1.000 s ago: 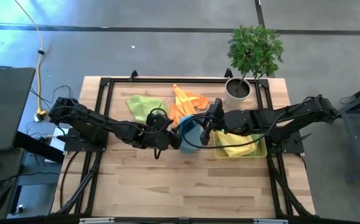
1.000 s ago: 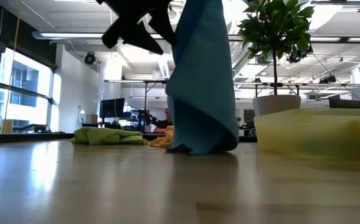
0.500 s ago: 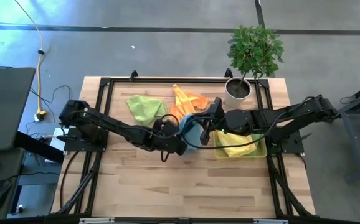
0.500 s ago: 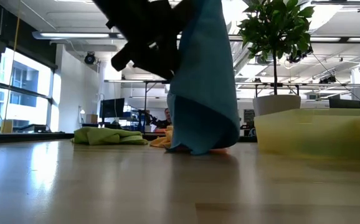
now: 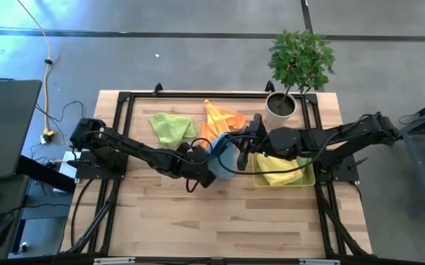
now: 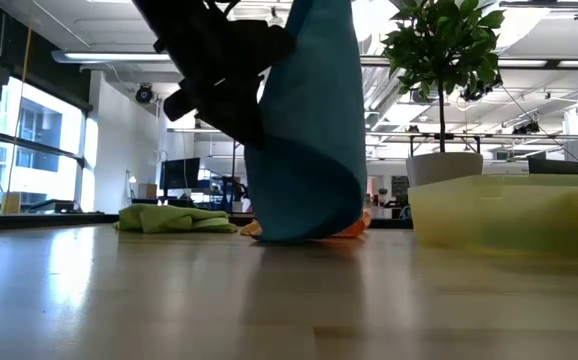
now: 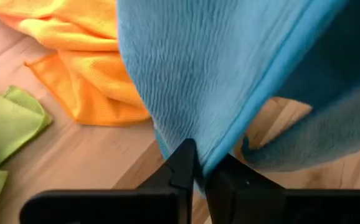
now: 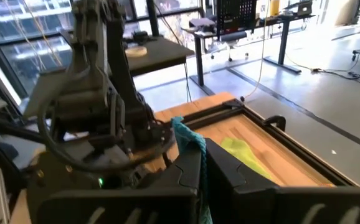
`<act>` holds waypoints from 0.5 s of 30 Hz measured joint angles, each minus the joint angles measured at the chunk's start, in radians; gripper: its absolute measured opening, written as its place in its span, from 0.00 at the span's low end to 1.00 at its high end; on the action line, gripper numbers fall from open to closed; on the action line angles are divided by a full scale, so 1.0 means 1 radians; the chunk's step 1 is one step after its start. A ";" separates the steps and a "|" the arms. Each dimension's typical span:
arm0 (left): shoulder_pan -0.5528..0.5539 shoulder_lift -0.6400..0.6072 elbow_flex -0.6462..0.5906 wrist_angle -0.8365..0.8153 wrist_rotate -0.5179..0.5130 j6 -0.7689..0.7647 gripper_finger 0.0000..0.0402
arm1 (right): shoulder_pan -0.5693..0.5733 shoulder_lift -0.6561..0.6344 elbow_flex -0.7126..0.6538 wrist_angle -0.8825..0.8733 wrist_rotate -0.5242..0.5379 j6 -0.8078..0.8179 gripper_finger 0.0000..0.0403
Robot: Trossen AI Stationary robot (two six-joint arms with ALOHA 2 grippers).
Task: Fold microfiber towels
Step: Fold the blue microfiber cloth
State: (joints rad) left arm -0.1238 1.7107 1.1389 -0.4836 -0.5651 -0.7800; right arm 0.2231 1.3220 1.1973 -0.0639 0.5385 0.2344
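A teal blue towel [image 6: 309, 130] hangs upright between my two grippers, its lower end on the table. My right gripper [image 8: 202, 167] is shut on its top. My left gripper [image 7: 199, 171] is shut on its side, lower down; it also shows in the high view [image 5: 214, 171]. An orange towel [image 5: 220, 120] and a lime green towel [image 5: 171, 126] lie crumpled on the table beyond. Yellow towels [image 5: 277, 171] lie in a tray. My left gripper pinches the teal towel's side edge [image 7: 212, 154] between its two fingers, slanting down from the table's left. The cloth hangs slack there. One layer or several, I cannot tell. My right gripper pinches the teal towel's top corner [image 8: 188, 138] between its two fingers, roughly level from the table's right. A tip of cloth sticks out past the fingers. The towel hangs below, and its lower end [image 6: 299, 232] rests on the table.
A clear yellowish tray [image 6: 509, 215] stands at the right. A white plant pot [image 5: 280, 105] with a leafy plant sits at the far right corner. Bare wood [image 5: 220, 221] lies along the near half of the table.
My left gripper has come down and toward the hanging teal towel, and has shut on its side edge. The towel's lower part has swung toward the table's left, while its top has stayed in my right gripper.
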 joint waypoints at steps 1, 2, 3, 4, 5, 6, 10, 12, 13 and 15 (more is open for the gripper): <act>0.000 0.000 0.000 0.001 0.003 0.014 0.04 | 0.000 -0.002 0.000 0.008 0.000 0.000 0.00; -0.002 0.000 0.000 0.002 0.004 0.027 0.04 | 0.000 -0.005 0.000 0.012 0.000 0.000 0.00; -0.002 0.000 0.000 0.000 0.004 0.033 0.05 | 0.000 -0.007 0.000 0.014 0.000 0.000 0.00; -0.002 0.000 0.000 0.001 0.005 0.036 0.06 | 0.000 -0.008 0.000 0.024 0.000 0.000 0.00; -0.002 0.000 0.000 0.002 0.008 0.036 0.06 | 0.000 -0.009 0.000 0.036 0.000 0.000 0.00; -0.002 0.000 0.000 0.004 0.012 0.035 0.07 | 0.000 -0.014 0.000 0.039 0.000 0.000 0.00; -0.002 0.000 0.000 0.013 0.016 0.034 0.12 | 0.000 -0.021 0.000 0.049 0.003 0.000 0.00; -0.002 0.000 0.000 0.013 0.016 0.033 0.14 | 0.000 -0.021 0.000 0.061 0.003 0.000 0.00; -0.002 0.000 0.000 0.014 0.016 0.033 0.15 | -0.001 -0.022 0.000 0.075 0.003 0.000 0.00; -0.002 0.000 0.000 0.017 0.016 0.032 0.16 | -0.001 -0.023 0.000 0.099 0.003 0.000 0.00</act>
State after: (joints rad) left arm -0.1260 1.7107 1.1389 -0.4666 -0.5491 -0.7477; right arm 0.2226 1.2995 1.1973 0.0350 0.5419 0.2341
